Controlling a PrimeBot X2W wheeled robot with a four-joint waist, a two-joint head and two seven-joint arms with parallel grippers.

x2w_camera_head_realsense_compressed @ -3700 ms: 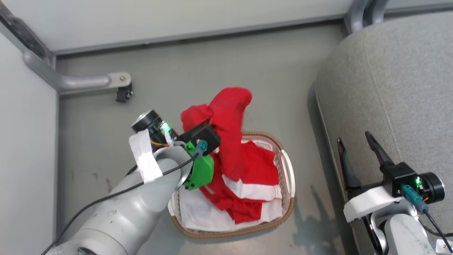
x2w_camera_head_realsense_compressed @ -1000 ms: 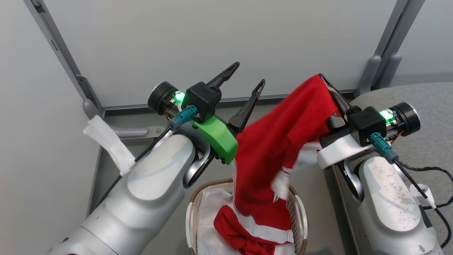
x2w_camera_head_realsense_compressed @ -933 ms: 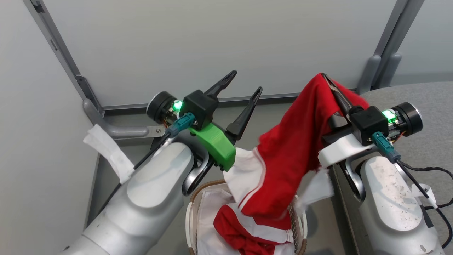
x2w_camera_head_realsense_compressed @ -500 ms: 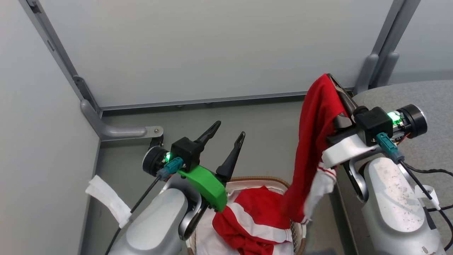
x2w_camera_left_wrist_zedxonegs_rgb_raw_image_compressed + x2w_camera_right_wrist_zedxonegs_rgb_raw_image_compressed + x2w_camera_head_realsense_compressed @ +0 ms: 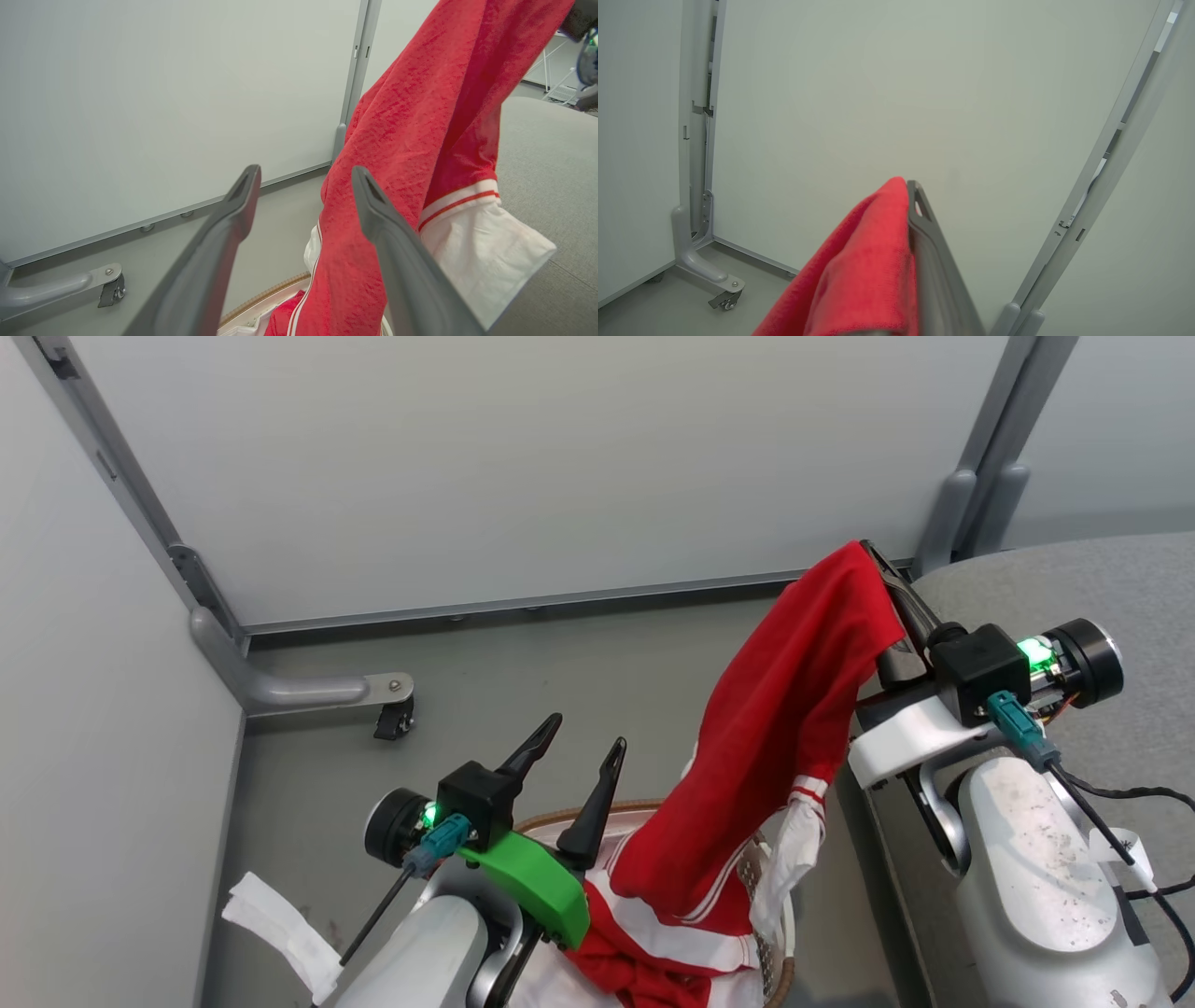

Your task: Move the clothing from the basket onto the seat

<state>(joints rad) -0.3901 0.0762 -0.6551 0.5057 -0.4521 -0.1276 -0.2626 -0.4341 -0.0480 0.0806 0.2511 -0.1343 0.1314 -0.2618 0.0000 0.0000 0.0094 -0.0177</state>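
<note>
1. Right jaws: closed on a bunched fold of the upper red garment, pinched close to the fingertips. The right wrist view shows cloth draped down one side of the fingers.
2. Left jaws: spread wide and empty, pointing toward 1 o'clock just above the basket. The hanging cloth passes just beside one finger; I cannot tell if it touches.
3. The held garment falls from the pinch toward 7 o'clock, with its white cuff near the bottom. The tail reaches the basket mouth; I cannot tell if it is clear of the rim.
4. The second garment lies crumpled in the basket at 6 o'clock, on a white lining sheet.
5. Handling, as judged: light, limp and not fragile. The textured weave should hold in a pinch. It will swing and trail, so a gathered fold or the thicker striped band makes the best hold.
6. The seat is at 3 o'clock, its rounded edge just beside the right forearm, with bare cushion beyond.
7. Room: wall panel at 12 o'clock, frame post at 1 o'clock, open floor from 9 to 11.
8. Risk, as judged: the trailing tail could snag the rim and tip the light basket, so more height is wanted before swinging toward 3 o'clock.
</note>
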